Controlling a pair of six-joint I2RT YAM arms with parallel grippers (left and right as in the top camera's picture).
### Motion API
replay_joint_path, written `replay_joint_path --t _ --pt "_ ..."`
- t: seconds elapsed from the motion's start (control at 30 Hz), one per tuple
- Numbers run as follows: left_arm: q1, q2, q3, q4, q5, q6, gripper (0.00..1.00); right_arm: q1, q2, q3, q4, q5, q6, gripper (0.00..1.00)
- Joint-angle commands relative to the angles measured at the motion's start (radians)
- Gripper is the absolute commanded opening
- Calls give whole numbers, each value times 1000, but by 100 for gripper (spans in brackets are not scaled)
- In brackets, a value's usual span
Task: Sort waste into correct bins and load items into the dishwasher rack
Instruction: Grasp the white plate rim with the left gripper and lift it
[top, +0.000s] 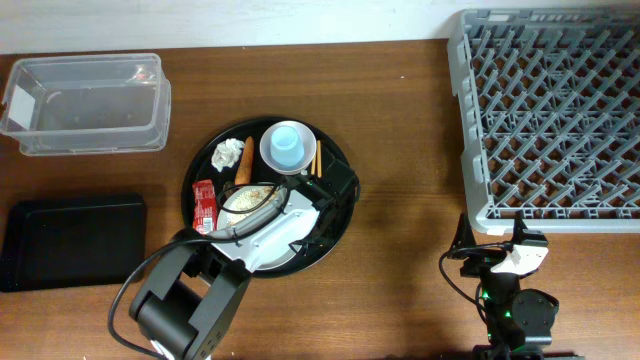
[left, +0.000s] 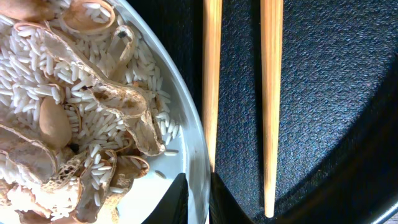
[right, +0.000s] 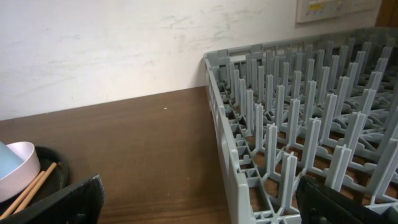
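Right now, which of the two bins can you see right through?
The clear plastic box at the top left of the overhead view; the table shows through it. The other bin, the flat black tray below it, is solid black.

From above, the left arm (top: 195, 300) covers much of the plate (top: 303, 215) and part of the round black tray (top: 212, 155), and we cannot make out its fingers there. The rack (top: 470, 120) runs off the right edge. In the left wrist view, the left gripper (left: 198, 186) shows only two dark tips at the bottom edge, pinching the plate's rim. The chopsticks (left: 211, 81) are cut off at the top. The right wrist view crops the bowl (right: 22, 163) and the fingers of the right gripper (right: 199, 186).
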Motion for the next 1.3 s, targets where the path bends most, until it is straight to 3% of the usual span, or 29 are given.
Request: replay_joint_path --t 0.0,0.1,1.0,1.27 --pt "0 8 -9 0 -23 -2 11 5 -6 -3 -9 16 8 98" --pt "0 8 -9 0 -22 -3 1 5 -6 -3 -9 16 8 98" --pt "0 8 68 -147 -68 -2 1 5 -6 -3 -9 16 8 98" --pt "-47 8 165 -259 -165 -3 1 5 -6 -3 -9 16 8 98"
